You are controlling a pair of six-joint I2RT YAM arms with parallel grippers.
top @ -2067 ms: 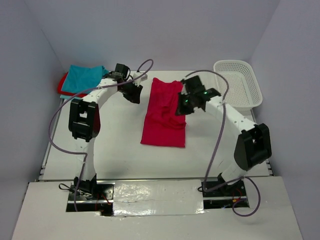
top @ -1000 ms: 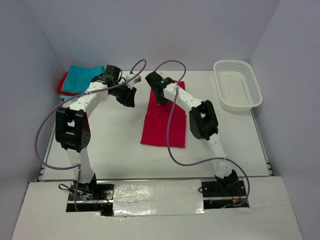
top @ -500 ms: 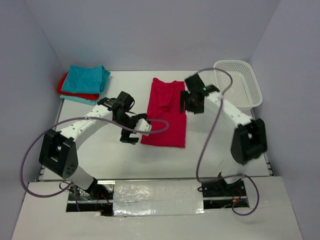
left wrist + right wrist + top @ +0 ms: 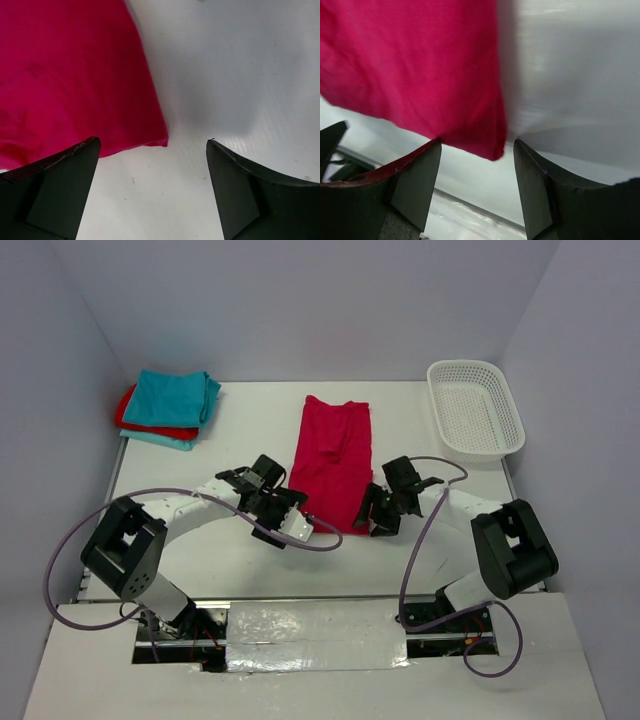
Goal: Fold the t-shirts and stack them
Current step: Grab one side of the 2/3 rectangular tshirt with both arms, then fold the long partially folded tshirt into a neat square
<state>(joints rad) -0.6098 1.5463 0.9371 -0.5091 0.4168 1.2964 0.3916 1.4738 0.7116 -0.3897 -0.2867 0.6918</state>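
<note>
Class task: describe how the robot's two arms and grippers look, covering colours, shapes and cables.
Both the left arm and the right arm have white links joined by bulky black joint housings. A greyish-purple cable loops loosely along each. The left gripper and the right gripper each carry two dark, wedge-shaped fingers. No markings are legible.

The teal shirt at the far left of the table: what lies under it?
A red shirt peeks out under the teal shirt, and a second teal layer shows below that. Their covered parts cannot be seen.
</note>
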